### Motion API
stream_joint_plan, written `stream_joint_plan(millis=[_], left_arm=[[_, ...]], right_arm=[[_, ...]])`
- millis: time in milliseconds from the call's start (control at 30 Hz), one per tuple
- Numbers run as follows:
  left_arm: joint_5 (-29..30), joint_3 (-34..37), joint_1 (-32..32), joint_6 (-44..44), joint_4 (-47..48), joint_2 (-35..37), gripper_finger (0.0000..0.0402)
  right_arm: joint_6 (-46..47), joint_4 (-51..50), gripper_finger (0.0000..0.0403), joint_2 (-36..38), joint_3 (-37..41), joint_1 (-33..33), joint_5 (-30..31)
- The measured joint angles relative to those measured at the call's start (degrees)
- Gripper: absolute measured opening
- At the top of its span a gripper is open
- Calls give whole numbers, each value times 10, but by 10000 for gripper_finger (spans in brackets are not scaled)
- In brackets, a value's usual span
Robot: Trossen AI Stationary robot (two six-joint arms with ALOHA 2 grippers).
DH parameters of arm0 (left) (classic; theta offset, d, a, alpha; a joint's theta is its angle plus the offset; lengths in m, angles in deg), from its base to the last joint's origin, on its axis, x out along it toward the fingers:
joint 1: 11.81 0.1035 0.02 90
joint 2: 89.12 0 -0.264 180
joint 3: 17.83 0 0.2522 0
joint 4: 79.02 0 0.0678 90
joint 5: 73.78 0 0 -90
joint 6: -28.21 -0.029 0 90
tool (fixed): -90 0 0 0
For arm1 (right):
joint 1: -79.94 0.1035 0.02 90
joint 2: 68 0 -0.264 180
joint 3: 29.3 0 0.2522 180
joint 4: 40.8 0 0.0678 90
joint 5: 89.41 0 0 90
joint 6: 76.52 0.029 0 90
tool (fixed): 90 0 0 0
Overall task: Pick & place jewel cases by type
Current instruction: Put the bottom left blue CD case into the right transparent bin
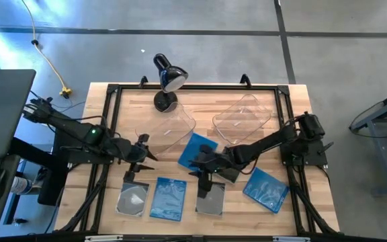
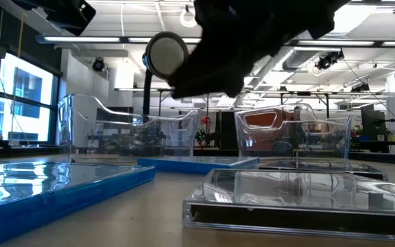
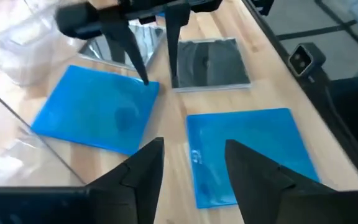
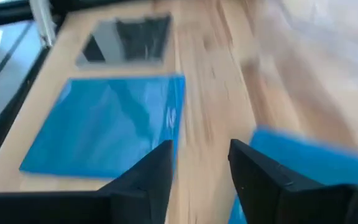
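Observation:
Six jewel cases show in the high view. Along the near edge lie a grey case [image 1: 133,199], a blue case [image 1: 168,198] and a second grey case [image 1: 210,198]; another blue case [image 1: 266,189] lies to the right. A tilted blue case [image 1: 197,149] lies flat at mid-table. My left gripper [image 1: 146,156] [image 3: 191,146] is open, above the wood left of the tilted blue case [image 3: 98,115]. My right gripper [image 1: 203,176] [image 4: 201,146] is open, slanting left and down between the tilted blue case and the second grey case [image 3: 210,62].
Two clear plastic bins stand on the far half, one [image 1: 173,128] left of centre, one [image 1: 244,114] right of centre. A black desk lamp [image 1: 166,79] stands at the far edge. A black frame [image 1: 113,91] runs around the tabletop. Bare wood [image 4: 210,74] lies between the cases.

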Motion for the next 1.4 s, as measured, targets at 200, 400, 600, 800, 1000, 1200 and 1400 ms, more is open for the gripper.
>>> stream_joint_plan(millis=[200, 400, 600, 800, 1000, 1200, 1400], left_arm=[[-112, 0, -8, 38, -2, -27, 172], [-114, 0, -60, 39, -57, -98, 172], [-68, 0, -109, 51, -75, -183, 172], [-35, 0, -146, 141, -127, -230, 172], [-37, 0, -210, 158, -186, -267, 172], [47, 0, -261, 192, -194, -300, 172], [96, 0, -266, 206, -196, -339, 172]], right_arm=[[-31, 63, 193, -22, 0, -2, -44], [18, 76, 211, -39, -1, -6, -47], [98, 78, 211, -62, 0, -7, -56], [155, 94, 211, -81, -6, -1, -47], [124, 85, 211, -103, -38, 10, -34], [112, 15, 211, -108, -72, 15, 20], [95, 2, 210, -109, -95, 10, 16]])
